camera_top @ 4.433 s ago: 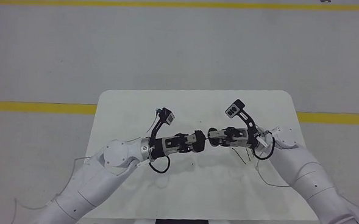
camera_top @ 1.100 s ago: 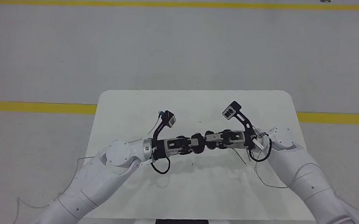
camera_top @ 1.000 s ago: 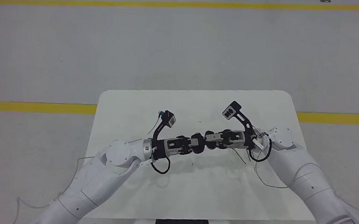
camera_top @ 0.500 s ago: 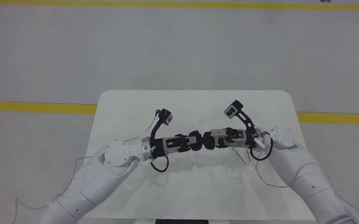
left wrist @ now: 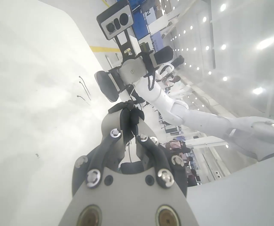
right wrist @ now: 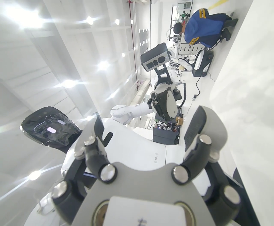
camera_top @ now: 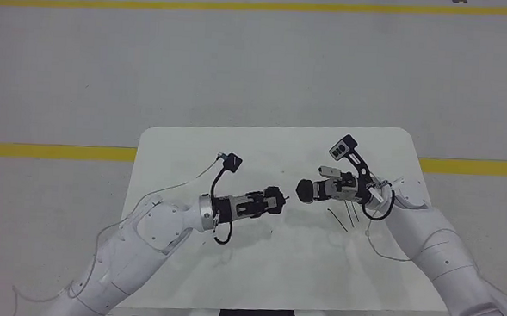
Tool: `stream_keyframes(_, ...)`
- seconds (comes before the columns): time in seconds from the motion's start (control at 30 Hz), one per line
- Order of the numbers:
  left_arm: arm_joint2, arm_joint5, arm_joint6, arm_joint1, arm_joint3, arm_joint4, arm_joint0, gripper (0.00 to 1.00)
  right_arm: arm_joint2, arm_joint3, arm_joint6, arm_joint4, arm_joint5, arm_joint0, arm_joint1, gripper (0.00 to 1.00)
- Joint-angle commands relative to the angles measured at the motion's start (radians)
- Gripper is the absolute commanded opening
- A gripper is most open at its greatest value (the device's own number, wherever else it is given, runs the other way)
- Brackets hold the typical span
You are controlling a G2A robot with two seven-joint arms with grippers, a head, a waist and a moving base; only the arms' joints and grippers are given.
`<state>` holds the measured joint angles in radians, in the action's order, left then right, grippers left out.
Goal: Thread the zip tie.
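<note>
3 spare ties (camera_top: 338, 219) lie on the white table (camera_top: 185, 154). At their 9 o'clock, my left gripper (camera_top: 279, 199) is clamped tight on the black zip tie (left wrist: 126, 108). At its 2 o'clock, just apart, my right gripper (camera_top: 303, 189) gapes wide, holding nothing.

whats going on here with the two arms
A two-armed robot is working on a zip tie above a white table. The left gripper is shut on a black zip tie, whose bunched end sticks out past the fingertips. The right gripper is open and empty, facing the left one across a gap. Whether the tie is threaded cannot be told. A few spare ties lie on the table by the right arm.
</note>
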<state>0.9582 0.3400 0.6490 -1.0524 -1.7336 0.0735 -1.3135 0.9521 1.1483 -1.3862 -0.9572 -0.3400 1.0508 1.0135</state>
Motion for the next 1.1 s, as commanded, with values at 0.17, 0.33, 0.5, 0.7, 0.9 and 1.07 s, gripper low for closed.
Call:
stream_keyframes(0.17,0.0,-0.014,-0.01,0.002,0.0,-0.069,0.006,0.0,0.0,0.0,0.0,0.0,0.0,0.0,0.0,1.0)
stream_keyframes(0.33,-0.014,0.0,0.023,0.009,-0.035,-0.18,0.01,0.0,0.0,0.0,0.0,0.0,0.0,0.0,0.0,1.0)
stream_keyframes(0.5,-0.009,0.0,0.008,0.023,-0.065,-0.278,0.001,0.0,0.0,0.0,0.0,0.0,0.0,0.0,0.0,1.0)
stream_keyframes(0.7,-0.01,0.0,-0.025,0.043,-0.091,-0.313,-0.008,0.0,0.0,0.0,0.0,0.0,0.0,0.0,0.0,1.0)
stream_keyframes(0.9,-0.01,0.0,-0.025,0.043,-0.091,-0.313,-0.008,0.0,0.0,0.0,0.0,0.0,0.0,0.0,0.0,1.0)
stream_keyframes(1.07,-0.01,0.0,-0.025,0.043,-0.091,-0.313,-0.008,0.0,0.0,0.0,0.0,0.0,0.0,0.0,0.0,1.0)
